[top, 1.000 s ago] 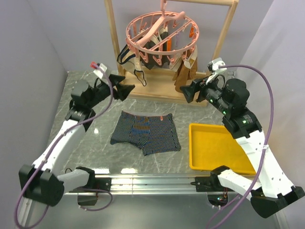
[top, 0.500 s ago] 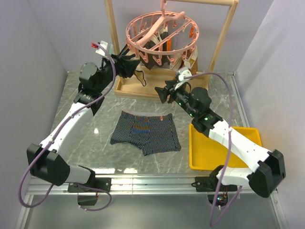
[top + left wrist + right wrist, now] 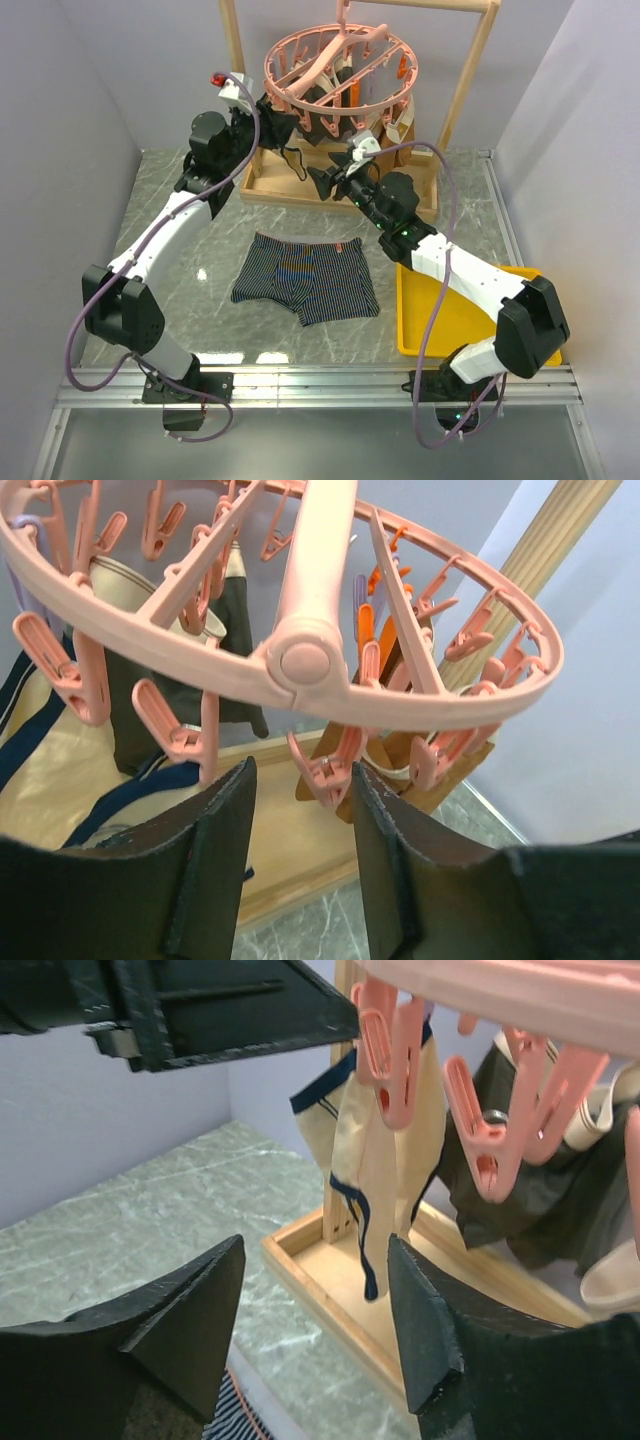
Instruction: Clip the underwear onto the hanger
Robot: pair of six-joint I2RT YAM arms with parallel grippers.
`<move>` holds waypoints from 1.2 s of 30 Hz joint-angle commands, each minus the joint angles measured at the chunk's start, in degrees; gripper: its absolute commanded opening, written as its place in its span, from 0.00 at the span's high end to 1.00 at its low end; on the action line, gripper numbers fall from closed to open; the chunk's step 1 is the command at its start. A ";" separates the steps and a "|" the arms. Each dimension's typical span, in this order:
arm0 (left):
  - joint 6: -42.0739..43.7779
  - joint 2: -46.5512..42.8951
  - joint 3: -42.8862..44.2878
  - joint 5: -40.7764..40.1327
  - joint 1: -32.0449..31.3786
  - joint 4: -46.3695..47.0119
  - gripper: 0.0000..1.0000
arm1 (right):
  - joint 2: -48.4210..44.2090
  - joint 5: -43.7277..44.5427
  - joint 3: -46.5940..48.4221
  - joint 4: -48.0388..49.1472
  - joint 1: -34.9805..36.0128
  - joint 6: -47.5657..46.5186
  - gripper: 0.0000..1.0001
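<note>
The underwear (image 3: 305,282), dark navy with thin stripes, lies flat on the marble table; its striped edge (image 3: 222,1418) shows low in the right wrist view. The pink round hanger (image 3: 335,65) hangs from the wooden rack, pegs dangling. My left gripper (image 3: 275,125) is raised under the ring's left front. In its wrist view the left gripper (image 3: 300,770) is open around a pink peg (image 3: 325,770), which hangs close to the right finger. My right gripper (image 3: 322,180) hovers in front of the rack base, and its wrist view shows the right gripper (image 3: 315,1250) open and empty below the hanger ring (image 3: 520,990).
The wooden rack (image 3: 236,70) stands on a shallow wooden base (image 3: 268,186). A beige garment with navy trim (image 3: 385,1160) and a dark garment (image 3: 540,1200) hang from pegs. A yellow tray (image 3: 430,310) lies at the right, under my right arm.
Both arms have swung inward to the hanger. The left rose under the ring and its jaws narrowed. The right moved left to the front of the rack base.
</note>
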 commanded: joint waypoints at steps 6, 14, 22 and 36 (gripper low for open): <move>-2.06 3.44 6.60 0.49 -0.25 1.15 0.58 | 5.01 0.01 5.98 10.57 -0.01 -2.27 0.39; -1.71 4.06 7.04 1.54 -0.34 0.45 0.78 | 10.63 -1.31 10.46 14.25 -1.42 -3.67 0.44; -1.62 4.15 8.09 2.95 -0.34 -0.69 0.92 | 12.92 -2.72 11.34 16.46 -2.56 -7.19 0.44; -2.24 4.68 8.53 4.27 -0.34 -1.49 1.00 | 16.88 -6.14 17.40 14.35 -3.97 -5.08 0.50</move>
